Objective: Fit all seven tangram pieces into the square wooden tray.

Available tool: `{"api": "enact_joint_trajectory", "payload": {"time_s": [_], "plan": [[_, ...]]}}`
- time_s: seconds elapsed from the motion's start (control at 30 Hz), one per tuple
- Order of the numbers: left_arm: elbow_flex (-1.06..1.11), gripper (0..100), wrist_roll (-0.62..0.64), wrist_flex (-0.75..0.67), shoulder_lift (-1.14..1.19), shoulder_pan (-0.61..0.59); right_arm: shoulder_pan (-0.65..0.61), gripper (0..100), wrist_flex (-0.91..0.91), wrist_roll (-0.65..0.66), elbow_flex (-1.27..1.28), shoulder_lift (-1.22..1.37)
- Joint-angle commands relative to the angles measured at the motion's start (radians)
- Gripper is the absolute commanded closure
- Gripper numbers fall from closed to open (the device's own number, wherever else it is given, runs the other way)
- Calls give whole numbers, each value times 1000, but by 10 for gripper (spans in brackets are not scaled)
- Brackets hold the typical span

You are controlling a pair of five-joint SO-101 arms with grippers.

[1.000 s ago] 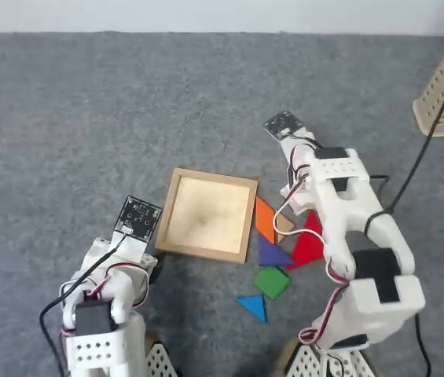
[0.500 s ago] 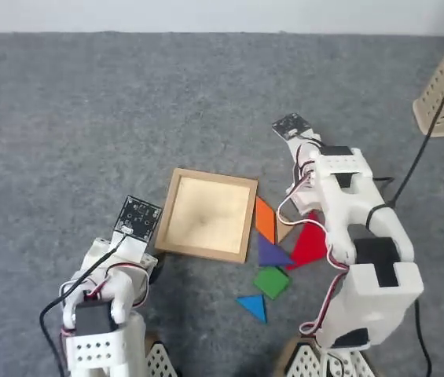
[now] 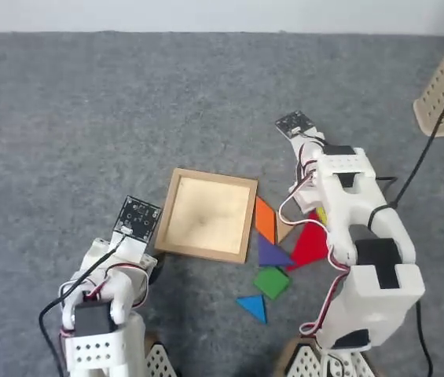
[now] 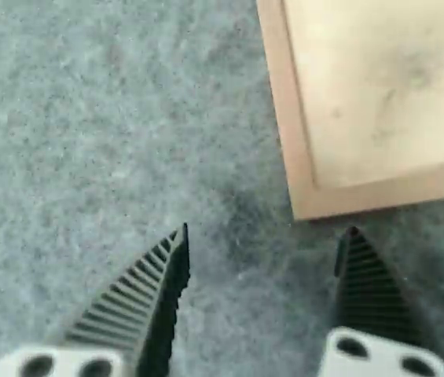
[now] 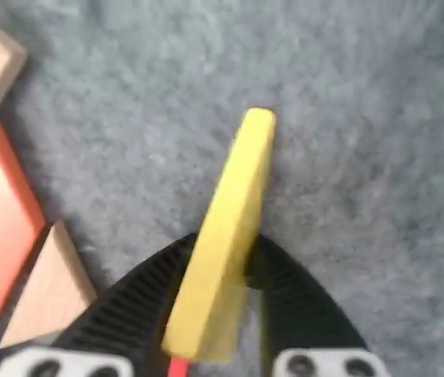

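The right tool (image 5: 228, 245) pinches the yellow piece (image 5: 233, 204) on edge, near the tray (image 3: 218, 177), past the loose pieces (image 3: 271, 281). It may twist loose and land on the rim. The left tool (image 4: 261, 239) gapes at the tray's corner.

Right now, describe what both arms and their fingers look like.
The left arm and right arm are white shells with black motor blocks, trailing red, white and black cables. The left fingers and right fingers are black, tapered and ribbed.

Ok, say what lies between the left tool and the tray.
Only bare grey carpet; the left wrist view shows it between left tool and tray.
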Motion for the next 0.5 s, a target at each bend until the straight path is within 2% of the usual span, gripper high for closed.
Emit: {"api": "enact_joint_trajectory", "payload": {"time_s": [0.0,0.17,0.33,0.47], "plan": [[-8,720,-8,5,-15,5,35,992,-12,-81,-29,-18],[-8,720,-8,5,-15,5,47,994,45,-117,-101,-91],[-8,720,-8,5,-15,5,-147,993,124,-106,-173,-259],[-8,720,-8,5,-15,5,-341,993,145,69,-187,-317]]}}
